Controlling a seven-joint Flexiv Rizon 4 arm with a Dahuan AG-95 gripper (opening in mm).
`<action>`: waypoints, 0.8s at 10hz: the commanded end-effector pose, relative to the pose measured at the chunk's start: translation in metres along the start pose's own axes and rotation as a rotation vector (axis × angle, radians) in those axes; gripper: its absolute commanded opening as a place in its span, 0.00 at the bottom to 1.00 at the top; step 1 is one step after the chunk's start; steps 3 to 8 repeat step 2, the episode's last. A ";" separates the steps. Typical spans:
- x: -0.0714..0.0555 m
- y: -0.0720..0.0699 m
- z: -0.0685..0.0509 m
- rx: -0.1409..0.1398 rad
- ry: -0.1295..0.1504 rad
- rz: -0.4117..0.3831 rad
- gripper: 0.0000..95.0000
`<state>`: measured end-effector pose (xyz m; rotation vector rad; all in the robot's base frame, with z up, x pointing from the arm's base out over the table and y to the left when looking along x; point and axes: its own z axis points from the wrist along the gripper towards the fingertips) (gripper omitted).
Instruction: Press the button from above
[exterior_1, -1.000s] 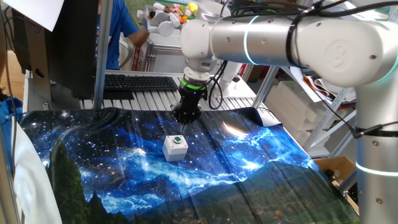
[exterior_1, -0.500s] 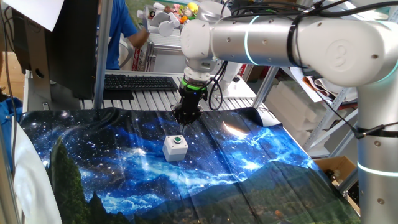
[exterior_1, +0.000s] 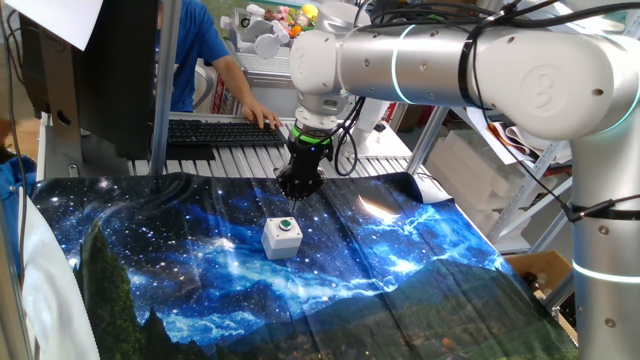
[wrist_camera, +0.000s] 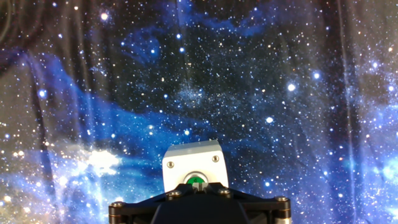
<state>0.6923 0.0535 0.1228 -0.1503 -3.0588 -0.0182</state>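
Note:
The button (exterior_1: 285, 225) is a small round green push-button on top of a light-grey box (exterior_1: 281, 240) that sits on the starry blue cloth. My gripper (exterior_1: 298, 192) hangs pointing down just above and slightly behind the box, not touching it. In the hand view the box (wrist_camera: 192, 161) is at the bottom centre. The green button (wrist_camera: 196, 179) is partly hidden behind my gripper (wrist_camera: 197, 185). The two grey fingertips meet with no gap, so the gripper is shut and empty.
The starry cloth (exterior_1: 180, 260) covers the table. A keyboard (exterior_1: 220, 131) lies behind it, with a person's hand (exterior_1: 268, 120) on it. A dark monitor (exterior_1: 110, 70) stands at the back left. Metal frames and boxes stand at the right (exterior_1: 480, 170).
The person in the blue shirt has brought a hand down onto the keyboard. My arm and the button box have not visibly moved.

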 end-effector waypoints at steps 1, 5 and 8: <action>0.001 0.000 0.000 0.001 -0.003 0.002 0.00; 0.001 0.000 0.000 0.001 -0.003 0.004 0.00; 0.001 0.000 0.000 0.001 -0.003 0.004 0.00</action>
